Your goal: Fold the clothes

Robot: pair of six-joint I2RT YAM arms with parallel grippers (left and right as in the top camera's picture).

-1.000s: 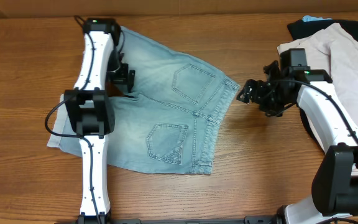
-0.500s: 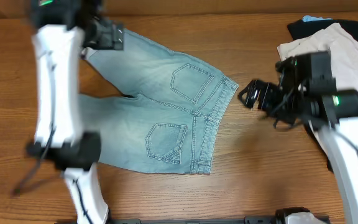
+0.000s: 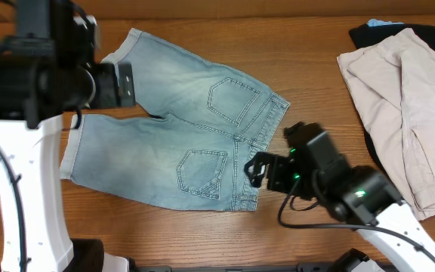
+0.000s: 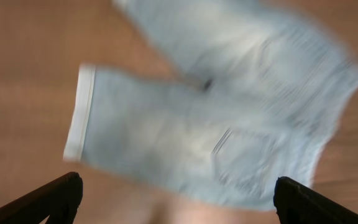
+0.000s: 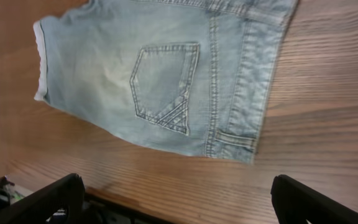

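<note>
From overhead, your denim shorts (image 3: 195, 128) lie flat on the worktop (image 3: 316, 68), long axis left to right, waistband (image 3: 259, 143) towards the right arm and both legs pointing left. The right end effector (image 3: 257, 168) hovers spread at the waistband's near corner, so it is the closer one for that end. The left end effector (image 3: 121, 83) hangs spread over the far leg. The beige garment (image 3: 402, 98) rests on the black garment (image 3: 429, 34), well apart at the right. A second ago the left arm lay low across both legs and the right end effector sat off the waistband's far corner; both have shifted. The left wrist view is blurred: fingers wide, shorts ahead. In the right wrist view, wide fingers frame the near back pocket (image 5: 166, 81)
</note>
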